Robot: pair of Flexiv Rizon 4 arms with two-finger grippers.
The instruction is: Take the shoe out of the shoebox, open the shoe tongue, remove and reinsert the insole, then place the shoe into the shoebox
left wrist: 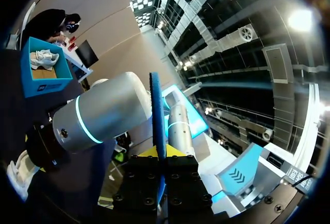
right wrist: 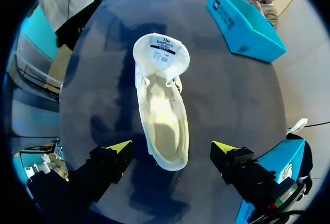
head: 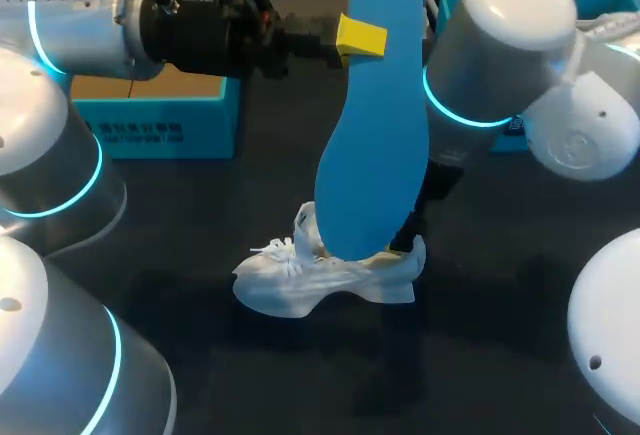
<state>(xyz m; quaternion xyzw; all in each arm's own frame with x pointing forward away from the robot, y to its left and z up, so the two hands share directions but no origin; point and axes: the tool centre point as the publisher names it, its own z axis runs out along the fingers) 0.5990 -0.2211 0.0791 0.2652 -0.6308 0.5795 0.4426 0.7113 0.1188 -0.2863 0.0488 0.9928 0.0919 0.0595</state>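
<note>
Blue insole [head: 375, 125] in left claw [head: 360, 37]

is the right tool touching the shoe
Apart: right wrist view shows the open right tool straddling the shoe, bare table on both sides.

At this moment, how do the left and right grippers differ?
The left gripper has its jaws shut on the blue insole, held upright in the air; the right gripper has its jaws wide open and empty. The left gripper is raised clear of the white shoe; the right gripper looks down on it, a tip either side of the heel, not touching. Both have yellow tips.
</note>
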